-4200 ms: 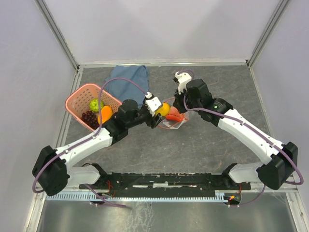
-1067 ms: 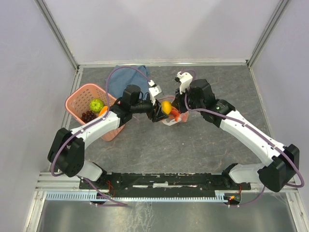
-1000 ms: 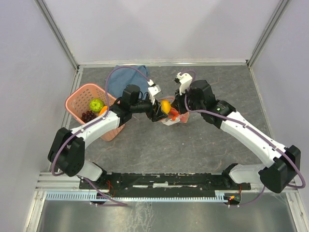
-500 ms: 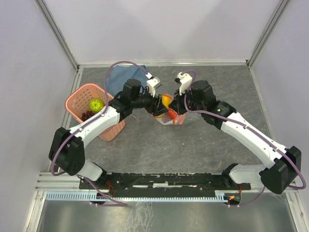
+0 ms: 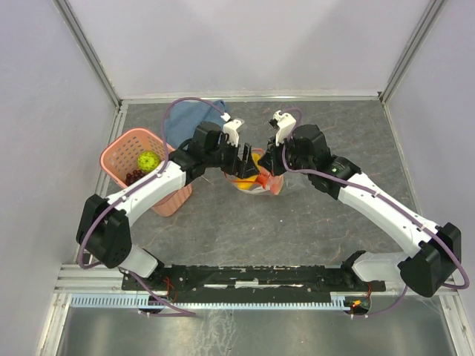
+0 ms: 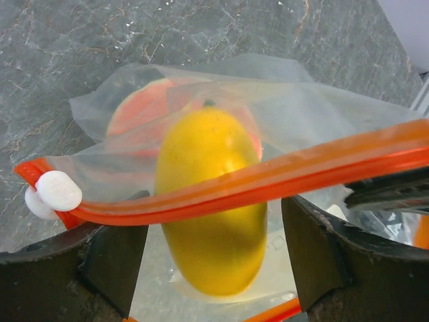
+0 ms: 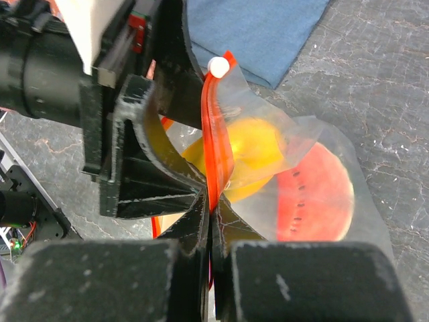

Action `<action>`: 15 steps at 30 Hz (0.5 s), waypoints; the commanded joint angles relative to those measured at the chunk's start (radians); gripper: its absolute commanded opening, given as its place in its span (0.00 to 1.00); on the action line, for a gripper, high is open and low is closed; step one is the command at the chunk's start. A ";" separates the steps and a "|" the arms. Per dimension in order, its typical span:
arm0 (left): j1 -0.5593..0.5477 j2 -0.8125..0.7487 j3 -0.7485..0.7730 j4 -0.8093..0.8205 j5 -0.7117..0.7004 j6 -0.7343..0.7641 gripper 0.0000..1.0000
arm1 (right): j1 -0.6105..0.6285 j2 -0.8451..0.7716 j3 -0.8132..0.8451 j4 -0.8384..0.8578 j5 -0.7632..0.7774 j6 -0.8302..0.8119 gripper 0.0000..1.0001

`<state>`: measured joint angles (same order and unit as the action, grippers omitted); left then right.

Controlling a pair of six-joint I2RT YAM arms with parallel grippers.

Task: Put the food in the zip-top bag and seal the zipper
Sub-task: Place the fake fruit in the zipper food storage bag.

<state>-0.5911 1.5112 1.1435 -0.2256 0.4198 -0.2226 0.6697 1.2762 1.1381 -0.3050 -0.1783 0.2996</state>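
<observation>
Release looks done: your left gripper point(image 6: 214, 231), carrying the yellow-orange fruit point(image 6: 211, 201) a second ago, now stands wide either side of it inside the zip-top bag point(image 6: 308, 111), whose zipper point(image 7: 216, 134) your right gripper point(image 7: 211, 216) pinches, with the bumpy ball point(image 5: 148, 159) waiting in the basket point(image 5: 111, 152).

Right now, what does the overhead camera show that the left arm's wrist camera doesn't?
Only the overhead view shows the whole left arm and right arm, the pink basket holding a green ball, and the blue cloth. Only the wrist view shows the white tab on the end of the orange strip, and the left gripper standing open either side of the yellow fruit. Both show the clear bag on the grey table with that fruit at its mouth.
</observation>
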 commanded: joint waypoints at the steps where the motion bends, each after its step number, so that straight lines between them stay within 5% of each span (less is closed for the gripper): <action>1: -0.001 -0.076 0.033 0.003 -0.031 -0.087 0.85 | 0.003 -0.004 -0.008 0.068 0.025 0.020 0.02; 15: -0.001 -0.261 0.027 -0.233 -0.242 -0.207 0.85 | -0.009 -0.001 -0.026 0.079 0.068 0.046 0.02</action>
<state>-0.5911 1.3327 1.1458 -0.3828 0.2783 -0.3538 0.6662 1.2766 1.1076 -0.2916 -0.1303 0.3229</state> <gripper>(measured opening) 0.849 0.023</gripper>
